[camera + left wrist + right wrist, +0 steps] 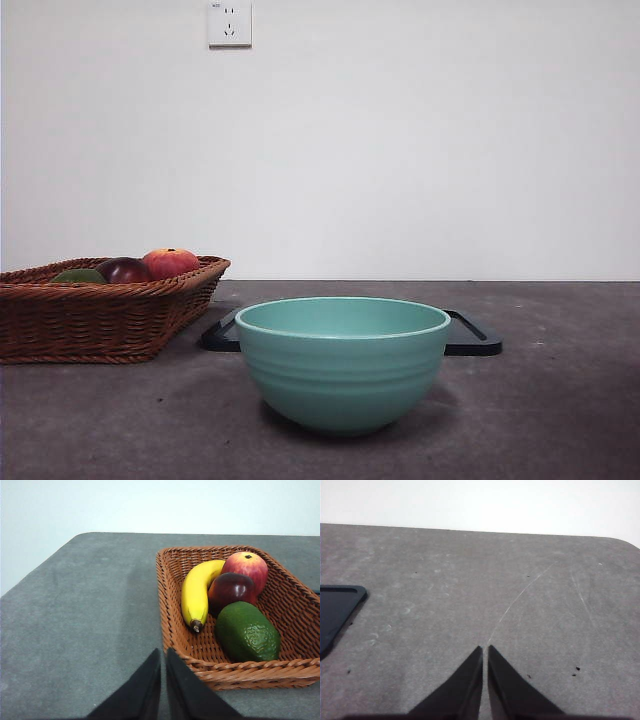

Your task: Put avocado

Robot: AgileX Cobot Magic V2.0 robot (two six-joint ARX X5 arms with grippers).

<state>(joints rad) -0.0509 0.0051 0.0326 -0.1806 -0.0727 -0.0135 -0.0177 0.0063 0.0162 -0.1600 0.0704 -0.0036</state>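
Meanwhile, the avocado (247, 632) lay inside the wicker basket (170, 600), at the near end of it as the left wrist camera saw it, its rough dark-green skin touching the dark maroon fruit (232, 590) just beyond. Farther still sat the red-orange apple (246, 566), pressed against the maroon fruit. A yellow banana (196, 593) curved along the basket's side, beside all three. From the front camera, the basket (100, 320) stood at the left of the grey table (560, 400), and only a low green sliver of the avocado (78, 276) showed above its rim, with the maroon fruit (124, 270) and the apple (171, 263) to its right.

A teal bowl (343, 362) stood near the camera at the middle of the table. Behind it lay a flat black tray (475, 338), its ends showing on either side of the bowl.

The left gripper (163, 652) hovered over bare table just outside the basket, its jaws pressed together and holding nothing. The right gripper (485, 649) hung over bare table too, jaws likewise pressed together, with a corner of the black tray (335, 611) off to one side. Neither arm appeared in the front picture.
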